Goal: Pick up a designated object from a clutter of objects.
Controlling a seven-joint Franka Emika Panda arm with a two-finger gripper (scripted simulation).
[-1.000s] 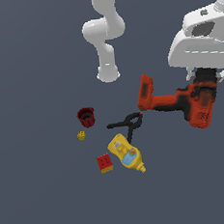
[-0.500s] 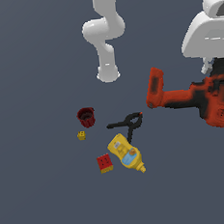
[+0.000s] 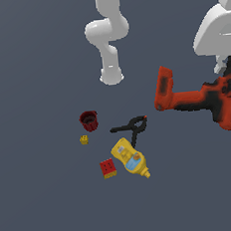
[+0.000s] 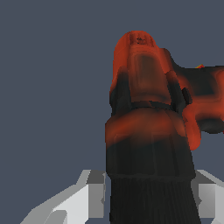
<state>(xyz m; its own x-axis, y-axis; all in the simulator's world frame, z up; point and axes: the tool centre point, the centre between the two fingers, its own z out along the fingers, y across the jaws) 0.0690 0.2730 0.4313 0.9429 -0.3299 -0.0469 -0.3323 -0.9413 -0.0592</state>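
The red-orange and black drill [image 3: 191,99] hangs in the air at the exterior view's right, its flat red battery base [image 3: 162,88] pointing towards the middle. My gripper [image 3: 228,76] is shut on the drill's body, with the white arm above it. In the wrist view the drill [image 4: 146,122] fills the space between my two grey fingers [image 4: 94,192]. The remaining clutter lies on the floor below, to the exterior view's left of the drill.
On the dark floor lie a dark red cup [image 3: 89,121], a tiny yellow block [image 3: 84,139], a black clamp [image 3: 131,128], a yellow mustard bottle [image 3: 130,158] and a red block [image 3: 108,168]. The arm's white base column [image 3: 108,33] stands behind them.
The gripper has carried the drill upward and towards the exterior view's right, away from the other objects. The objects on the floor have not moved.
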